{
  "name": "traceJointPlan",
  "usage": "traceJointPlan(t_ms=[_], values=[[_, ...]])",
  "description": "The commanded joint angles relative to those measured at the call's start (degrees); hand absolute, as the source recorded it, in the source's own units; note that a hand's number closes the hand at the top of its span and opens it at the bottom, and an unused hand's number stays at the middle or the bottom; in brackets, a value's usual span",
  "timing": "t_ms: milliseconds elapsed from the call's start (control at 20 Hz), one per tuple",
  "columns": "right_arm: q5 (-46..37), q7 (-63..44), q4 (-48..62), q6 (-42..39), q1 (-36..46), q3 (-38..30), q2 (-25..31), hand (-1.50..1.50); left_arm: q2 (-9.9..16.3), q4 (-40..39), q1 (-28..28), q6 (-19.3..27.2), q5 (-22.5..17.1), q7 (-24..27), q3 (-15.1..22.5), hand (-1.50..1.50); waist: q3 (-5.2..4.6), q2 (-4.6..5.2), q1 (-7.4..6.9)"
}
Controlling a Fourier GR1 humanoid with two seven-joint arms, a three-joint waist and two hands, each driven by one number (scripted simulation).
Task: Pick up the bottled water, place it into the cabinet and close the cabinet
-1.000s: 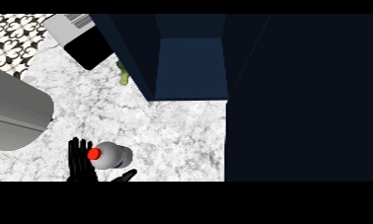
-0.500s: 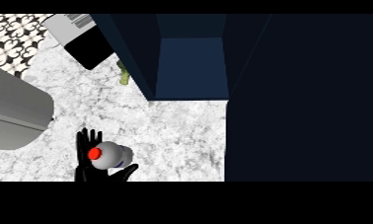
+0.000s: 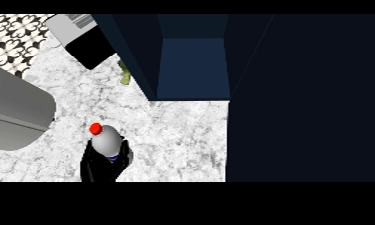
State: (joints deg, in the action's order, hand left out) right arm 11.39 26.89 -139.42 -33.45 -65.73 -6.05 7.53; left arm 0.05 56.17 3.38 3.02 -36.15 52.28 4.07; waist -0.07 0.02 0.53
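You are looking steeply down on a white and grey marbled counter. A patterned black-and-white tile area shows at the upper left corner. A grey and black appliance sits at the counter's upper left. A large grey rounded object occupies the left edge. A small green item lies beside the cabinet's left wall.

The dark blue cabinet stands open at upper centre, and its interior appears lighter blue. A dark panel fills the right side of the view.

Locate the bottled water at lower left, over the counter and well apart from the cabinet opening. Its red cap points toward the upper left. Its long axis runs from lower right to upper left, tilted slightly.

The hand holding the bottle enters from the lower edge, fingers curled round the bottle's lower body. Which hand it is cannot be told with certainty; it shows at the view's left.
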Motion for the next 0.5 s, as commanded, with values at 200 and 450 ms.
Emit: traceJointPlan(t_ms=[200, 450], values=[[5.91, -3.63, -8.88, -0.29, -1.39, -0.45, -0.35, -1.5, 1.77, -2.35, -4.27, -1.34, 2.93, 1.06, 0.44, 1.5, 0.0, 0.06, 0.11], [3.19, -1.35, -8.3, -1.05, -3.72, 0.91, -1.38, -1.5, 2.9, -8.59, -12.97, -6.81, 4.35, -2.37, 2.24, 1.5, -0.07, 0.09, 1.31]])
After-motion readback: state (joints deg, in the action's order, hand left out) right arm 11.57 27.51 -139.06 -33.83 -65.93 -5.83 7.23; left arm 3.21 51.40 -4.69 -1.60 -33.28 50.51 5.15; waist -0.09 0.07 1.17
